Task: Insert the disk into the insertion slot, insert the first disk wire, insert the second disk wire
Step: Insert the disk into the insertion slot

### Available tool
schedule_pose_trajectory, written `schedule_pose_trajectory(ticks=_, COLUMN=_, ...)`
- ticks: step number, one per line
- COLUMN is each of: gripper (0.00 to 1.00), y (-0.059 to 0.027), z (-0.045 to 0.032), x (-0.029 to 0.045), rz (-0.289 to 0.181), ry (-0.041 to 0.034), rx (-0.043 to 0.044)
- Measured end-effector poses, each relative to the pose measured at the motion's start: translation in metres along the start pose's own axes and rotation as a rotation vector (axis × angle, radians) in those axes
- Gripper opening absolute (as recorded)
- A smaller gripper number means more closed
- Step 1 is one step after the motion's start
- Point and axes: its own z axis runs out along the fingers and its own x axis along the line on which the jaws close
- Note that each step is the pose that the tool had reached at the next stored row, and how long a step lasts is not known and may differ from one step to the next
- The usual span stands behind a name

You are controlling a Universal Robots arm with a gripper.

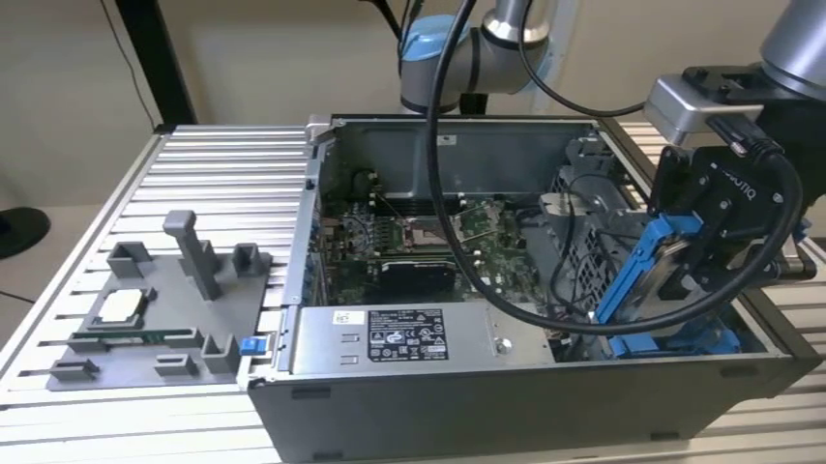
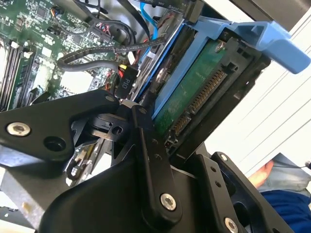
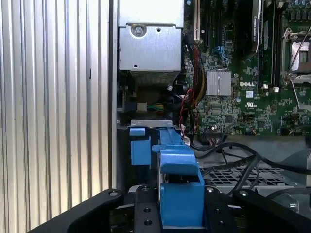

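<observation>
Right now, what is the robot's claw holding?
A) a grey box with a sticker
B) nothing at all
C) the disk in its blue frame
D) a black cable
C: the gripper is closed on the disk, which stands on edge in its blue frame at the open computer case.

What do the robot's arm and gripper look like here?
The arm is silver-grey tubing with a light-blue joint cap. The gripper is black with white lettering and bolted link fingers; thick black cables loop from the arm.
</observation>
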Motion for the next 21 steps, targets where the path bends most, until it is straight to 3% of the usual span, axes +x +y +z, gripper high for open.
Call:
schedule_pose_trajectory(ticks=2, gripper=0.00, y=-0.0001, z=0.0000, x=0.0000, rz=0.000, ry=0.0000, rx=0.0002)
schedule_pose_trajectory(ticks=3, gripper=1.00, y=-0.0001, z=0.0000, x=0.0000, rz=0.000, ry=0.0000, rx=0.0000)
schedule_pose_trajectory(ticks=21, gripper=1.00, y=-0.0001, z=0.0001, x=0.0000, rz=-0.001, ry=0.0000, rx=0.0000)
